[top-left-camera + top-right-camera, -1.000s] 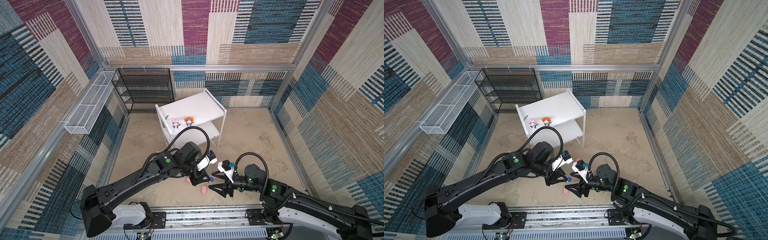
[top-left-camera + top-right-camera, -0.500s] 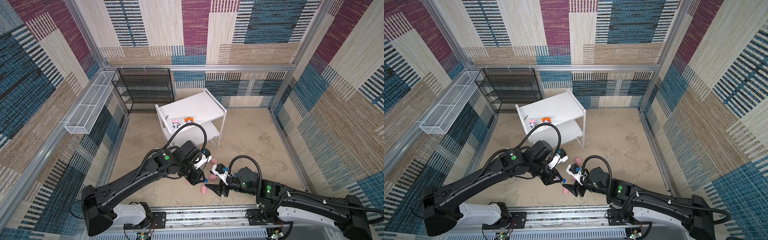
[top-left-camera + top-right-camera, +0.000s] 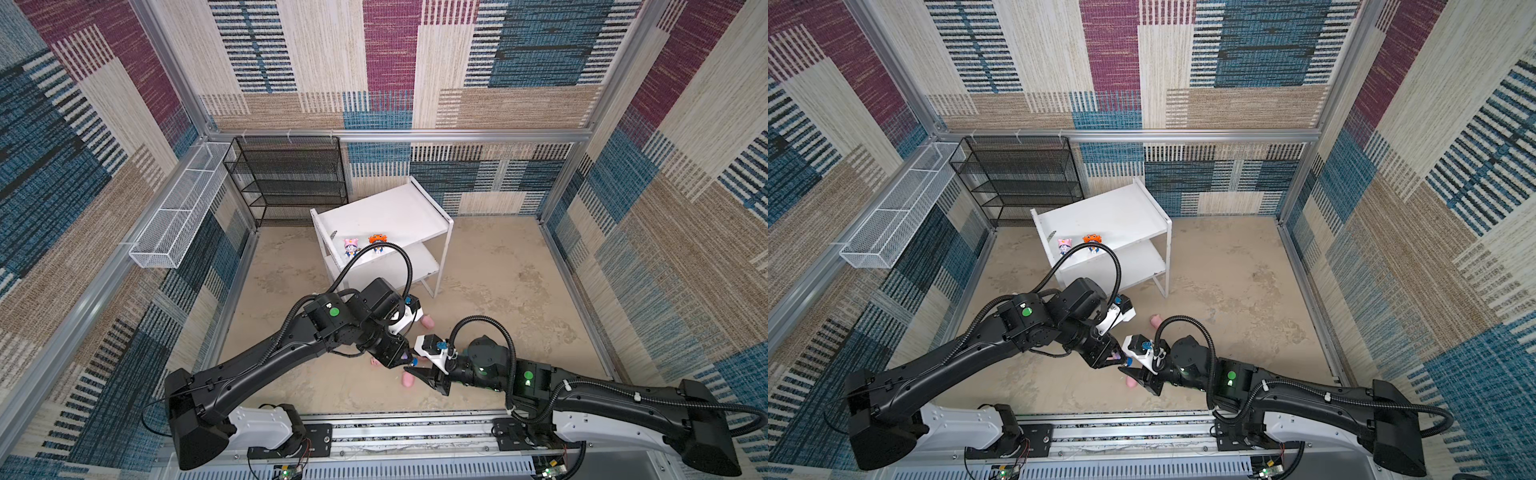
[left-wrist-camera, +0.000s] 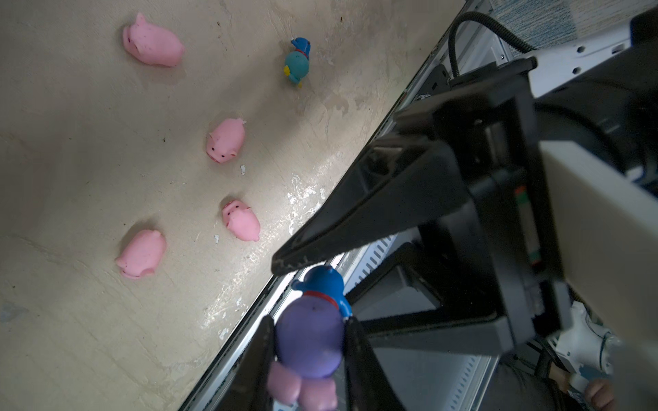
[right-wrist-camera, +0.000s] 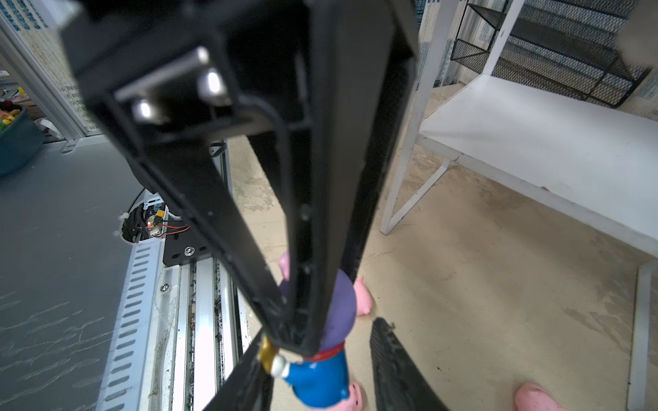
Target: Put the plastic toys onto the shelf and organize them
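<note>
The left hand (image 4: 309, 325) pinches the purple-hooded figurine (image 4: 309, 341) by its head above the tabletop's front edge. The right hand (image 5: 318, 334) straddles its blue body, jaws partly open.

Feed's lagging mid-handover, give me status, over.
Left gripper shut on purple-hooded figurine, by the head. Right gripper open, jaws flanking its blue body, not yet clamped. Four pink pigs, teal figurine loose on floor.

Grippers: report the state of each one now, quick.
Left gripper: closed on the purple-hooded figurine.
Right gripper: open, jaws either side of that figurine's blue body, with a gap on one side.
</note>
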Robot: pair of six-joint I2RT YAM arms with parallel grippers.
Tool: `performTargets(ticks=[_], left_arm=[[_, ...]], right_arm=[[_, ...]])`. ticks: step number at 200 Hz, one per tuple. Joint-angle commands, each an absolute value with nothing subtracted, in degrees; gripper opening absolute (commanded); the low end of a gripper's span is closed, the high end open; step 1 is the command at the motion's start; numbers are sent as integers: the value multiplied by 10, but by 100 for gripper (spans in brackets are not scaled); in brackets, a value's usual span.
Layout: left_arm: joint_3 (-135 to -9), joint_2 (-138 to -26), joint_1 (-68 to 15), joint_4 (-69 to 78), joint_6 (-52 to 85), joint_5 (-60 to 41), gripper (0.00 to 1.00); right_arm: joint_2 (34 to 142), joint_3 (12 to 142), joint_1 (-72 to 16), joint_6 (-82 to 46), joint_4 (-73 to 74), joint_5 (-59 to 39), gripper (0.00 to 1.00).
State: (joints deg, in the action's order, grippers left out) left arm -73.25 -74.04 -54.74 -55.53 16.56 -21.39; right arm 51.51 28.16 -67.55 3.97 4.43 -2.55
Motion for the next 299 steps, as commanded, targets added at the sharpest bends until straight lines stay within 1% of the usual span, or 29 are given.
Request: performTargets(ticks=[1, 34, 51, 72, 96, 102, 108, 111, 143, 158, 169, 177, 187, 190, 193, 217, 226, 235, 244, 275, 299], left_arm=[[-738, -741, -547, -570, 172, -231, 0], [-744, -740, -547, -569, 171, -237, 0], [-747, -740, -547, -564, 167, -247, 6], [-746, -736, -546, -556, 163, -257, 17], [-722, -709, -540, -528, 145, -250, 24], [-713, -698, -536, -517, 137, -253, 29], [-702, -687, -533, -504, 131, -257, 40], [-695, -683, -530, -497, 129, -259, 43], [-647, -638, -524, -444, 87, -264, 52], [-618, -613, -525, -415, 68, -263, 59], [-597, -591, -524, -394, 55, -265, 68], [-584, -576, -525, -383, 44, -265, 82], [-571, -560, -525, -375, 30, -271, 86], [-568, -556, -525, -374, 25, -272, 92], [-566, -551, -525, -373, 21, -275, 94], [-545, -520, -525, -359, -11, -297, 96], [-539, -514, -525, -358, -26, -312, 96], [-532, -512, -525, -357, -39, -327, 94], [-526, -511, -525, -356, -53, -369, 92], [-518, -516, -525, -354, -87, -430, 86], [-526, -524, -525, -352, -103, -448, 77]], right_arm=[[515, 285, -677, 41, 73, -5, 35], [512, 281, -678, 36, 65, -14, 23], [512, 280, -678, 33, 68, -22, 20], [508, 276, -677, 22, 74, -37, 18], [505, 258, -674, -2, 94, -90, 18], [506, 253, -670, -13, 102, -109, 18], [505, 248, -669, -24, 111, -128, 18], [506, 245, -669, -30, 117, -138, 18], [501, 220, -665, -78, 167, -221, 18], [495, 213, -664, -88, 178, -252, 17], [488, 209, -664, -93, 181, -268, 18], [483, 208, -662, -94, 182, -283, 18], [478, 207, -657, -100, 183, -300, 17], [477, 207, -656, -101, 184, -305, 17], [477, 206, -654, -104, 185, -311, 18], [475, 199, -637, -120, 196, -342, 17], [474, 197, -631, -123, 201, -351, 17], [476, 197, -627, -126, 206, -359, 17], [476, 197, -623, -129, 212, -374, 17], [488, 205, -615, -135, 223, -419, 17], [501, 212, -614, -135, 220, -438, 17]])
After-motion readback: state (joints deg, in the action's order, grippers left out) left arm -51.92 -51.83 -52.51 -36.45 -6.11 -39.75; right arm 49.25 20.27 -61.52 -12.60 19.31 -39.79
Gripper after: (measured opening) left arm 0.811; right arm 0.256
